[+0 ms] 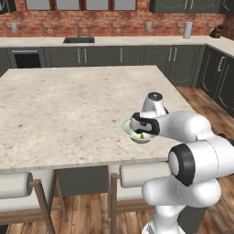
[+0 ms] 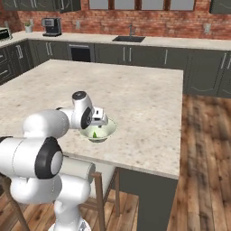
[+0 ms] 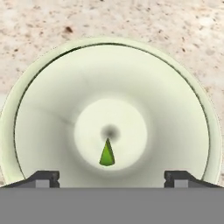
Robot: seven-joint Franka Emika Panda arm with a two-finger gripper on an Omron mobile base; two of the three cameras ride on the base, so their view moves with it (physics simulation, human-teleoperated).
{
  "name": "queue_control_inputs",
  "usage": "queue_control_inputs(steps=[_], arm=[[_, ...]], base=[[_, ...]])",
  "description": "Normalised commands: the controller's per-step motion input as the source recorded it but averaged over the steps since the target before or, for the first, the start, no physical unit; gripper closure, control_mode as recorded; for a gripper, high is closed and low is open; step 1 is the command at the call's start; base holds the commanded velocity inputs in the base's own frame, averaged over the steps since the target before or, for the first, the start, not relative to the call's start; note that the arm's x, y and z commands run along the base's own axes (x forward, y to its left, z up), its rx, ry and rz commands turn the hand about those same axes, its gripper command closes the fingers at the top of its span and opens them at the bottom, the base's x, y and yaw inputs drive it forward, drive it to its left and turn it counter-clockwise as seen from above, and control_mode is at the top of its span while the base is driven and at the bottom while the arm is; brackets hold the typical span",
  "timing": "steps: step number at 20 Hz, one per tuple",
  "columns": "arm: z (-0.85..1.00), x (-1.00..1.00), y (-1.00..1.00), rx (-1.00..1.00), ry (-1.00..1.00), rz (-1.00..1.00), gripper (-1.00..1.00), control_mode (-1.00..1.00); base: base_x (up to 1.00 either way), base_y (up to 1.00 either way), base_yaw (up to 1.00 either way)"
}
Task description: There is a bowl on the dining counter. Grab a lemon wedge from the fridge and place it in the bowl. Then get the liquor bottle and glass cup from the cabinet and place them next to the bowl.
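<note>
We count one bowl (image 3: 39, 113) on the table (image 1: 68, 105), one lemon wedge (image 3: 107, 153) inside it, jaws spread open above.

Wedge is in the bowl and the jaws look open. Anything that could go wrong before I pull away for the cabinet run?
1. The open gripper hangs low over the bowl; a sideways pull could clip the rim and slide it.
2. The bowl sits near the dining counter edge, above the stools, so a nudge might tip it off.
3. The lemon wedge lies loose on the bottom of the bowl; lift straight up.
</note>
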Motion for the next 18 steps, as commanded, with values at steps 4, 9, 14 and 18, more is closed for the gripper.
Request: queue_control_inputs(steps=[4, 9, 14, 18], arm=[[0.86, -0.81, 0.0, 0.08, -0.23, 0.0, -1.0, -1.0], [1.0, -1.0, 0.06, 0.13, -0.22, 0.0, -1.0, -1.0], [1.0, -1.0, 0.18, 0.11, -0.07, -0.01, -1.0, -1.0], [1.0, -1.0, 0.27, 0.02, 0.0, -0.02, -1.0, -1.0]], base=[[0.0, 0.0, 0.0], [0.0, 0.0, 0.0], [0.0, 0.0, 0.0], [0.0, 0.0, 0.0]])
